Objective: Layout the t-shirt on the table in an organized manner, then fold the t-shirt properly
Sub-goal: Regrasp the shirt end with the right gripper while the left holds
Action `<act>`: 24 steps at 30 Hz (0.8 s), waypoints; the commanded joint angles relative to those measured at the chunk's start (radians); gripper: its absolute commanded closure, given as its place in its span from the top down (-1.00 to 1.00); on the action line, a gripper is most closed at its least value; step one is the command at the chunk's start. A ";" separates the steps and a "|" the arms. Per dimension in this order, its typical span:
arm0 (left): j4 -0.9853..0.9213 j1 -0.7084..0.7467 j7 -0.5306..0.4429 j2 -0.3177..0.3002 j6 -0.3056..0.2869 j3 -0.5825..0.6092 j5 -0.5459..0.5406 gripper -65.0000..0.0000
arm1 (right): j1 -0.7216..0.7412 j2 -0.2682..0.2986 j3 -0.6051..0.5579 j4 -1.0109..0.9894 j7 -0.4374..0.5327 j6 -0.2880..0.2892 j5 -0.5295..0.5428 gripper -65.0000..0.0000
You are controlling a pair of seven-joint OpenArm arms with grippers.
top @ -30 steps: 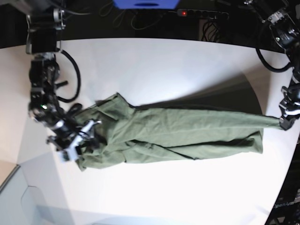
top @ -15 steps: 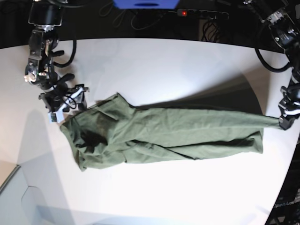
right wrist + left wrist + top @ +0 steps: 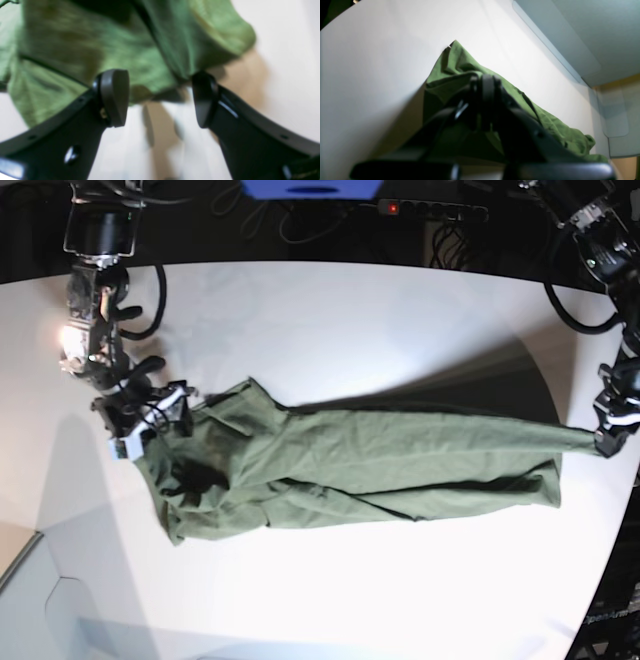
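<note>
One olive-green t-shirt (image 3: 350, 465) lies on the white bench (image 3: 330, 330), a soft, wrinkled cotton mass drawn into a long, narrow band between the two tools. Its bunched end spreads just in front of the right tool (image 3: 150, 418); its opposite end tapers to a point at the left tool (image 3: 607, 442). Neck label and sleeves cannot be made out among the folds.

There are two tools, both black. The right tool's jaws stand wide apart with nothing between them; its rounded pads (image 3: 115, 97) hover over the shirt's rumpled edge (image 3: 125, 50), and that wrist view is blurred. The left tool (image 3: 485, 85) is clamped closed on a pinch of the t-shirt (image 3: 460, 65), the cloth rising in a ridge to it; its fingertips are dark and hard to separate.

The bench is smooth and plain with a curved far edge. Beyond it lies a dark background with cables.
</note>
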 commanded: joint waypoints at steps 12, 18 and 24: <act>0.017 -0.009 -0.020 -0.015 -0.002 -0.004 -0.016 -0.99 | 0.016 0.008 -0.045 0.020 0.020 0.005 0.013 -0.38; 0.017 -0.009 -0.020 -0.015 -0.002 -0.001 -0.016 -0.99 | 0.005 0.015 -0.040 0.021 0.019 0.005 0.013 -0.61; 0.017 -0.009 -0.020 -0.015 -0.002 -0.001 -0.016 -0.99 | -0.012 0.024 -0.022 0.053 0.019 0.005 0.013 -1.00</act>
